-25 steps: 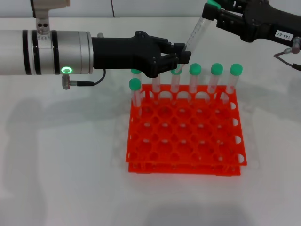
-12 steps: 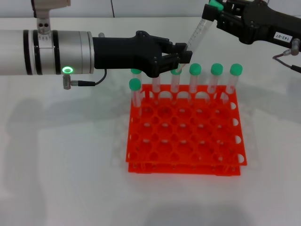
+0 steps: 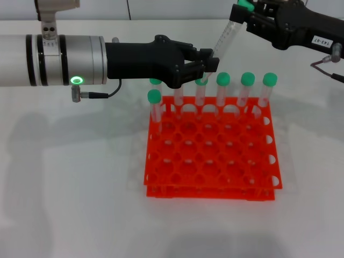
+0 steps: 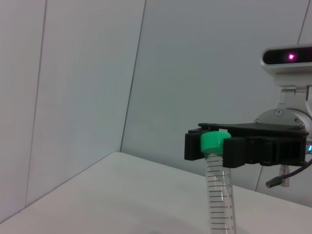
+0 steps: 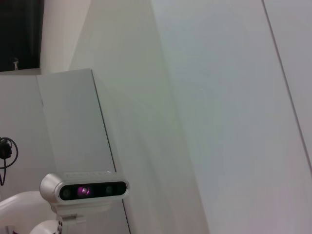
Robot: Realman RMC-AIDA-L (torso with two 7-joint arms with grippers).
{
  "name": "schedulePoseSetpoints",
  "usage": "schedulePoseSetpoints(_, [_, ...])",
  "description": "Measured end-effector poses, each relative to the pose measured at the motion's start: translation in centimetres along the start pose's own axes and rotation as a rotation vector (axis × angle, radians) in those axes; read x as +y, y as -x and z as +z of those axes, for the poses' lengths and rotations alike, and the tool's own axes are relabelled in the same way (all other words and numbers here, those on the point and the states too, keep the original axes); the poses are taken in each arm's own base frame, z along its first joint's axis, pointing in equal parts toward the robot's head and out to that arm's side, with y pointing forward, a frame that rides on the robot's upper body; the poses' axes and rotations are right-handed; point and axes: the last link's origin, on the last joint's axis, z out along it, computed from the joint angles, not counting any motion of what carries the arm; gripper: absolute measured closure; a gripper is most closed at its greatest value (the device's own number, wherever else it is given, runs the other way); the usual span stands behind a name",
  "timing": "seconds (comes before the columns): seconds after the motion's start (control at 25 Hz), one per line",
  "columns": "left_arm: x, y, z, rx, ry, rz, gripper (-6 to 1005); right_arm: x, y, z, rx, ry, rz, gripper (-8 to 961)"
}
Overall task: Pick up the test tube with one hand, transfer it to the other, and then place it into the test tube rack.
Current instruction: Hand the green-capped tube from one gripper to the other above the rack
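Little has shifted, but my right gripper (image 3: 244, 13) has just clamped onto the test tube (image 3: 224, 42) cap, my left gripper (image 3: 210, 60) closed on its tip. Releasing unevenly could tip it among the test tube rack (image 3: 212, 156) tubes.

Just a plain white table (image 3: 70, 177) with soft shadows on it. Pale grey panelled walls (image 4: 195, 73) behind, pretty evenly lit.

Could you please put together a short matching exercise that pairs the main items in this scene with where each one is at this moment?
Items:
1. slim clear test tube with green cap
2. black left gripper with green ring
3. black right gripper with white label
4. orange-red plastic rack

Places:
A. on the white table
B. at the tube's lower end
C. tilted in mid-air between both grippers
D. clamped at the tube's cap

Pairs: 1-C, 2-B, 3-D, 4-A
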Motion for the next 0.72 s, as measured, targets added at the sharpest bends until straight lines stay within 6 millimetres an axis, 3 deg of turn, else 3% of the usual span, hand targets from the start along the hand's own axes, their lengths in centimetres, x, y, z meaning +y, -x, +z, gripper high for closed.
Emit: schedulePoseSetpoints(0.72, [0.03, 0.20, -0.06, 0.001, -0.002, -0.001, 806, 0.07, 0.11, 0.07, 0.007, 0.009, -0.009, 679])
